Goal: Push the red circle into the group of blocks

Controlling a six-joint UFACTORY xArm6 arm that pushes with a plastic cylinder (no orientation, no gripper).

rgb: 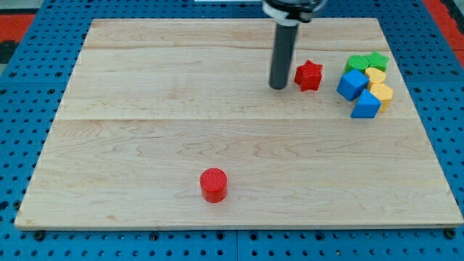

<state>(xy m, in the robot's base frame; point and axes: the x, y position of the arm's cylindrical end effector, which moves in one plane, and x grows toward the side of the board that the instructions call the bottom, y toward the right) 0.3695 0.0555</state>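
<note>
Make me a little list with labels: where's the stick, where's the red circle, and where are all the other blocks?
my tip: just to the view's left of the red star, close beside it
red circle: alone near the view's bottom, far from the tip
group: green blocks, yellow blocks, blue blocks bunched at the view's right
board: pale wood
red circle in group: not yet

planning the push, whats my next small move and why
Probably bring my tip down toward the view's bottom-left, to the far left side of the red circle. The tip sits beside the red star, while the group of blocks lies upper right.
</note>
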